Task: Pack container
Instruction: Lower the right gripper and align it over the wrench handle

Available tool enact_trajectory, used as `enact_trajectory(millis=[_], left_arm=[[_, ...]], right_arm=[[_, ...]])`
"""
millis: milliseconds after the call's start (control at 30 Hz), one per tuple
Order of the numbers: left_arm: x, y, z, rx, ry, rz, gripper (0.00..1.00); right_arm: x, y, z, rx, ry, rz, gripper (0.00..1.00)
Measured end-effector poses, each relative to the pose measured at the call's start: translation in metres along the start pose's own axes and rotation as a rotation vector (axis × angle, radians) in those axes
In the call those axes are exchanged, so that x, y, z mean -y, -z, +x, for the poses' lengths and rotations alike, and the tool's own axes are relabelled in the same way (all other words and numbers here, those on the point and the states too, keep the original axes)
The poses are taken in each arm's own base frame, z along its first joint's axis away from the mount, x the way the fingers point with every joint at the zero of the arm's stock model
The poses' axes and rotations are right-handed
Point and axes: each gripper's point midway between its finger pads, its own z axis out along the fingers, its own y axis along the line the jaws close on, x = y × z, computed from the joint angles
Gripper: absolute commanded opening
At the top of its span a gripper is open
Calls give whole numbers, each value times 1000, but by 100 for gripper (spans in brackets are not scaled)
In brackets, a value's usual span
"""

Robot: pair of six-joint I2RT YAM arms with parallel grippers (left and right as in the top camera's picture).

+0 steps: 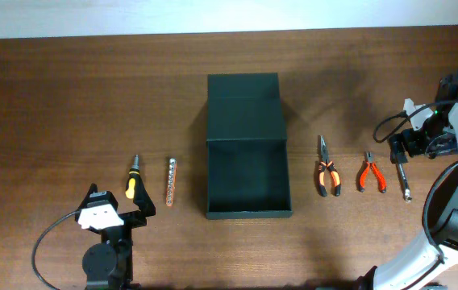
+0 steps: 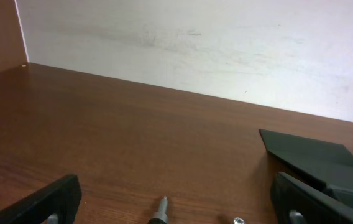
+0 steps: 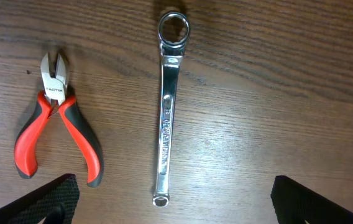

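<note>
The dark green-black container [image 1: 247,201] stands open in the middle of the table, its flap lid laid back at the far side; its edge shows in the left wrist view [image 2: 313,154]. My left gripper [image 1: 129,206] is open and empty [image 2: 176,213], over a yellow-and-black screwdriver [image 1: 132,179] whose tip [image 2: 160,210] lies between the fingers. My right gripper [image 1: 400,148] is open and empty [image 3: 176,208], above a silver wrench [image 3: 166,118] [image 1: 405,184] and just right of red-handled cutters [image 3: 55,127] [image 1: 371,174].
A strip of bits [image 1: 171,180] lies between the screwdriver and the container. Orange-and-black long-nose pliers [image 1: 326,167] lie right of the container. A pale wall [image 2: 214,43] runs along the table's far edge.
</note>
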Motion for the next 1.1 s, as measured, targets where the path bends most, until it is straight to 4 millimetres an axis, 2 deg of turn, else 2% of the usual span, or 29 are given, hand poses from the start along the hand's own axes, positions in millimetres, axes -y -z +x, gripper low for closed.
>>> enact_trajectory(millis=[300, 600, 800, 1100], left_arm=[[0, 0, 0, 0, 0, 0, 99], [0, 0, 0, 0, 0, 0, 99], [0, 0, 0, 0, 0, 0, 99], [0, 0, 0, 0, 0, 0, 99]], right_arm=[[-1, -1, 1, -5, 27, -7, 99], [0, -2, -13, 61, 49, -23, 99], [3, -14, -10, 49, 32, -53, 99], [-3, -32, -14, 37, 29, -101, 99]])
